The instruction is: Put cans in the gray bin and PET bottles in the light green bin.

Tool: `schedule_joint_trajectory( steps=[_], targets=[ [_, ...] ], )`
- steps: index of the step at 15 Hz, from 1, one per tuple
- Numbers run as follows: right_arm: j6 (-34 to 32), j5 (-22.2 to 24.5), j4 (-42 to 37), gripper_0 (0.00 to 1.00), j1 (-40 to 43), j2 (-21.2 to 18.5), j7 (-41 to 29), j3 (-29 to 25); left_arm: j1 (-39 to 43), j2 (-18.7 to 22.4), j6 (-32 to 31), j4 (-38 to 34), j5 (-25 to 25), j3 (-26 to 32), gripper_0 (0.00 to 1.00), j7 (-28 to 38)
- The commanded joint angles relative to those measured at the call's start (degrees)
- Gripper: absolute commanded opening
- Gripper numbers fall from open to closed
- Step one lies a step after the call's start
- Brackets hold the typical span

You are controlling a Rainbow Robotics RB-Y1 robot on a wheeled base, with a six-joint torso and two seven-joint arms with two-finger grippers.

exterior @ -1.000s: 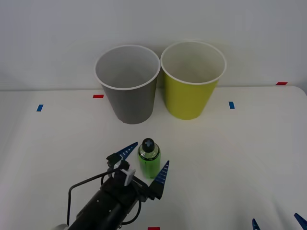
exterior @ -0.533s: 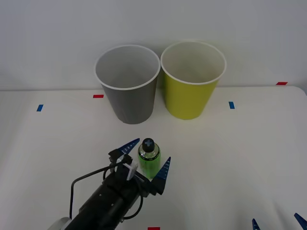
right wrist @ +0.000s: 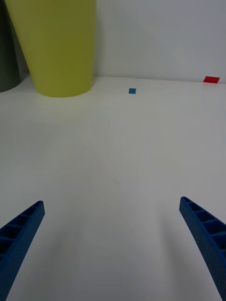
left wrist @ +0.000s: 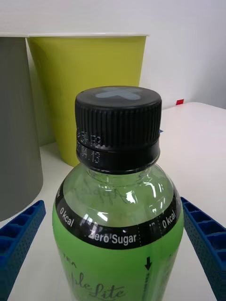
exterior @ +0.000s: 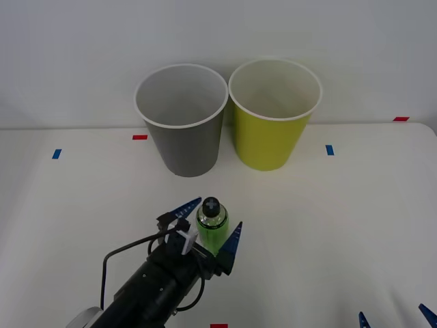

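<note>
Front view: upright black-capped green bottle (exterior: pixel 212 229)

My left arm is a round black body with a thin black cable that makes a loop along its side. A small white part sits near the left pincer (exterior: pixel 210 225). The fingers (left wrist: pixel 19 237) are blue, ribbed and pointed. The right pincer (right wrist: pixel 113 244) has the same blue ribbed fingers.

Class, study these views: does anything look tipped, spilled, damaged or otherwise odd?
Nothing stands out. The PET bottle stands upright and capped between the open left gripper fingers; the gray bin and light green bin stand upright.
</note>
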Motion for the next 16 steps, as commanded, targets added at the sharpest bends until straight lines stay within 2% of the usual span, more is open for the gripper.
schedule_joint_trajectory(
  steps=[1, 2, 8, 13, 16],
  targets=[
    [0.0, 0.0, 0.0, 1.00, 0.0, 0.0, 0.0, 0.0, 0.0, 0.1, 0.0, 0.0, 0.0, 0.0, 0.03, 0.0],
    [0.0, 0.0, 0.0, 1.00, 0.0, 0.0, 0.0, 0.0, 0.0, 0.1, -0.1, 0.0, 0.0, 0.0, 0.00, 0.0],
    [0.0, 0.0, 0.0, 1.00, 0.0, 0.0, 0.0, 0.0, -0.3, 0.0, 1.6, -0.2, 0.0, 0.0, 0.00, 0.0],
    [0.0, 0.0, 0.0, 1.00, 0.0, 0.0, 0.0, 0.0, -0.3, 0.4, 22.4, -13.8, 0.4, 3.4, 0.00, 0.2],
    [0.0, 0.0, 0.0, 1.00, 0.0, 0.0, 0.0, 0.0, -0.4, 0.3, 37.7, -24.1, 0.9, 5.7, 0.00, 0.6]
  ],
)
